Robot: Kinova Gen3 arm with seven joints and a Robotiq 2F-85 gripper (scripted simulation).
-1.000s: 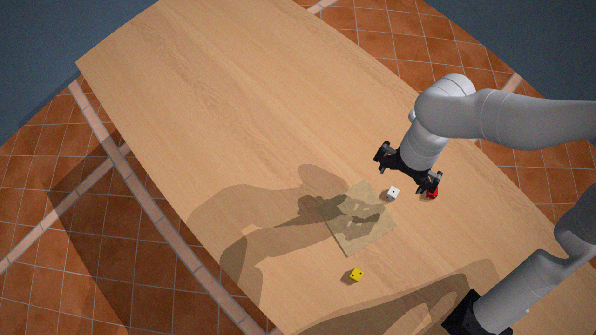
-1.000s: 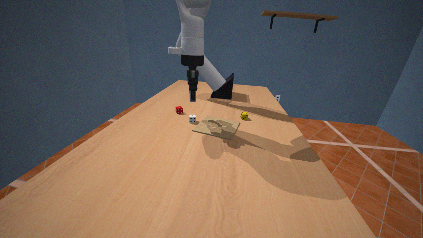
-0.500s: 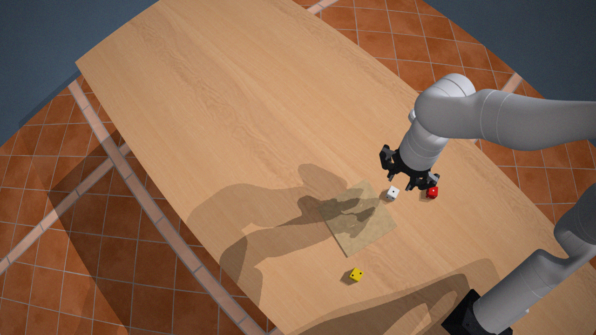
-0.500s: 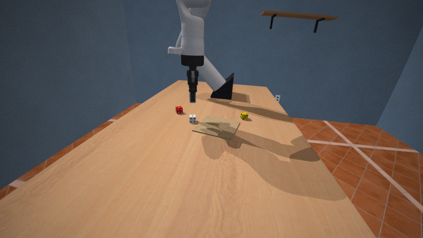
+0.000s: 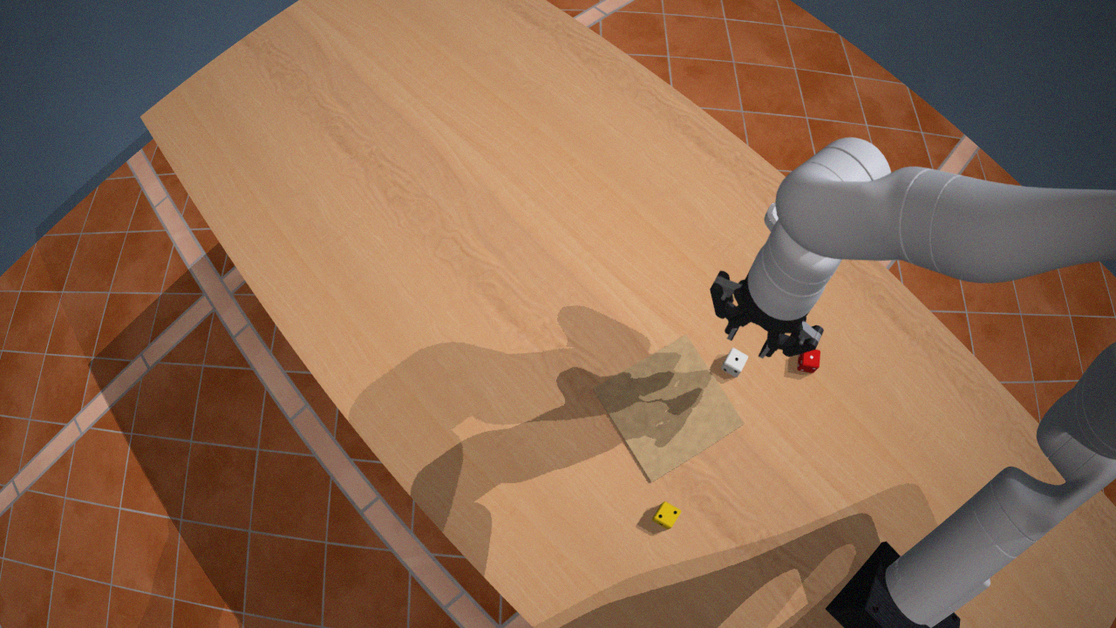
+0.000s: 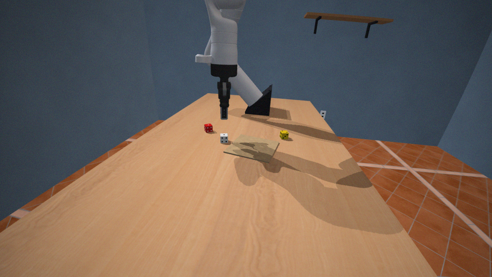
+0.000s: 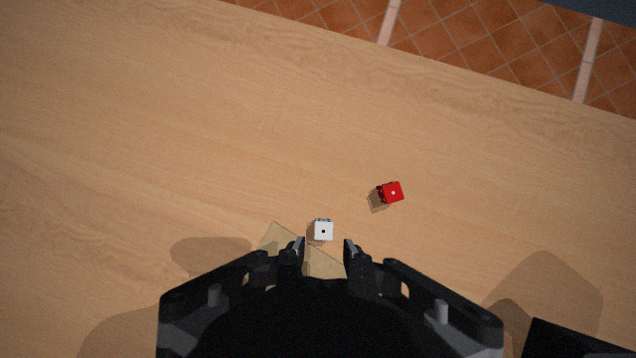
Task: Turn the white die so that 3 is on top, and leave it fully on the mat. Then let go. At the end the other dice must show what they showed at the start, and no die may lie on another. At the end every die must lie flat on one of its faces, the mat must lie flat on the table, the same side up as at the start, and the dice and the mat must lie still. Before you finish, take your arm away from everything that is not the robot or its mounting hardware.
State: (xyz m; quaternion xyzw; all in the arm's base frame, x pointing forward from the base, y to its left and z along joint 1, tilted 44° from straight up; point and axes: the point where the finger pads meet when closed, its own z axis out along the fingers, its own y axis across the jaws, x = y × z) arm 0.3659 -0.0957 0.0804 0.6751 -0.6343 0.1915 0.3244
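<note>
While the end effector is hovering partly spread, gripping nothing, the white die is sitting below it, showing 1.

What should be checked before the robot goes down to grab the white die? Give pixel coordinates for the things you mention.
1. Gripper [image 5: 746, 349] [image 6: 223, 118] [image 7: 323, 248] empty: ok, nothing between its fingers.
2. Fingers apart wider than the white die [image 5: 735, 362] [image 6: 223, 138] [image 7: 323, 231]: ok, the gap looks wider in the wrist view.
3. White die flat on the table: ok, 1 on top.
4. Red die [image 5: 809, 360] [image 6: 208, 128] [image 7: 391, 192] apart from the white one: ok.
5. White die's 3 face located: cannot tell.
6. Mat [image 5: 686, 437] [image 6: 254, 156] [image 7: 325, 266] lying flat: ok.
</note>
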